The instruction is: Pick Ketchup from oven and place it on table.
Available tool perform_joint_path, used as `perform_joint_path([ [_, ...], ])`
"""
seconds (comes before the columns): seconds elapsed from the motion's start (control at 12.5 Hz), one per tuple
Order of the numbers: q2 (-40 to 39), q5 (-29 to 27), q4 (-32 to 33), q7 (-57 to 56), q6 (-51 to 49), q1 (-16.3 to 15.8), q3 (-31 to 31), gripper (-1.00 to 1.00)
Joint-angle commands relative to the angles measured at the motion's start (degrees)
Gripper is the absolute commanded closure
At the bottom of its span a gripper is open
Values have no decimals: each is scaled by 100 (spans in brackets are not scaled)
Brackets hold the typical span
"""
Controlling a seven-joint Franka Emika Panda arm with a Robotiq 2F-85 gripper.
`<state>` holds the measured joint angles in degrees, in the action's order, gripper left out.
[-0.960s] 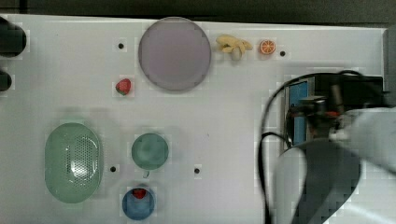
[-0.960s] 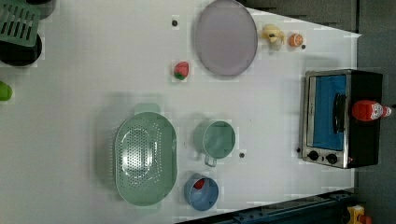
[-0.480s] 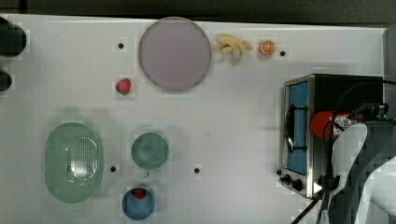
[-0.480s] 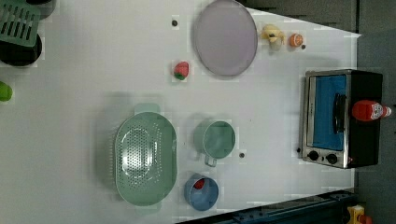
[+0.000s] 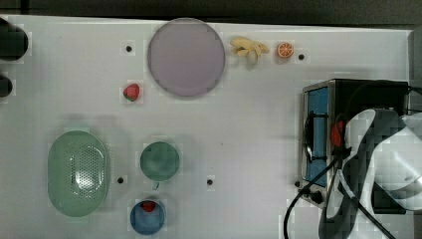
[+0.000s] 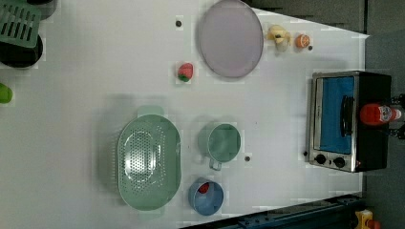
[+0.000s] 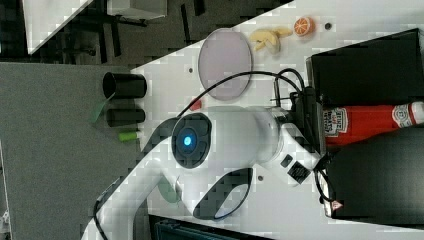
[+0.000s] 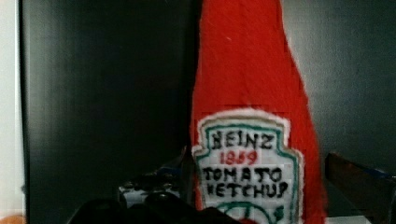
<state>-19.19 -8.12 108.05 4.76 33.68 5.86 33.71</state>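
Note:
The ketchup (image 6: 377,114), a red squeeze bottle with a white label, lies on its side on the black top of the oven (image 6: 334,114). In the right view the ketchup (image 7: 365,122) stretches across the oven top (image 7: 365,60), and my gripper (image 7: 317,125) sits at its broad base, open, jaws wide apart. The wrist view looks straight at the ketchup label (image 8: 247,168) from close up. In the top view my arm covers most of the oven (image 5: 318,99), with a small red part of the ketchup (image 5: 338,133) showing. The white table (image 5: 249,124) spreads to the top view's left.
On the table stand a purple plate (image 5: 185,57), a strawberry (image 5: 131,92), a green colander (image 5: 78,173), a green cup (image 5: 159,161) and a blue bowl (image 5: 147,216) with a red piece inside. A banana (image 5: 249,48) and an orange half (image 5: 285,49) lie by the far edge.
In the top view my arm has swung over the oven's top and now hides most of the ketchup. The ketchup itself has stayed in place.

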Motion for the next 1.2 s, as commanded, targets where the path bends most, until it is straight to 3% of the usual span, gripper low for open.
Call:
perform_joint_path([
  [0.08, -22, -188, -182, 5, -24, 78, -67, -99],
  [0.24, -25, -187, -184, 4, -5, 78, -76, -37],
  [0.32, -1, -187, -215, 3, -4, 64, -91, -24],
  [0.48, 48, -172, -321, 3, -26, 29, -107, -24],
  [0.64, 289, -76, -819, -11, -260, -127, -111, -24],
  [0.88, 754, 9, -1518, -11, -1611, -494, -123, -24],
  [1.04, 1120, 452, -1709, -11, -2337, -902, -390, -24],
  [1.2, 1373, 500, -1700, -6, -2624, -1285, -1167, -24],
])
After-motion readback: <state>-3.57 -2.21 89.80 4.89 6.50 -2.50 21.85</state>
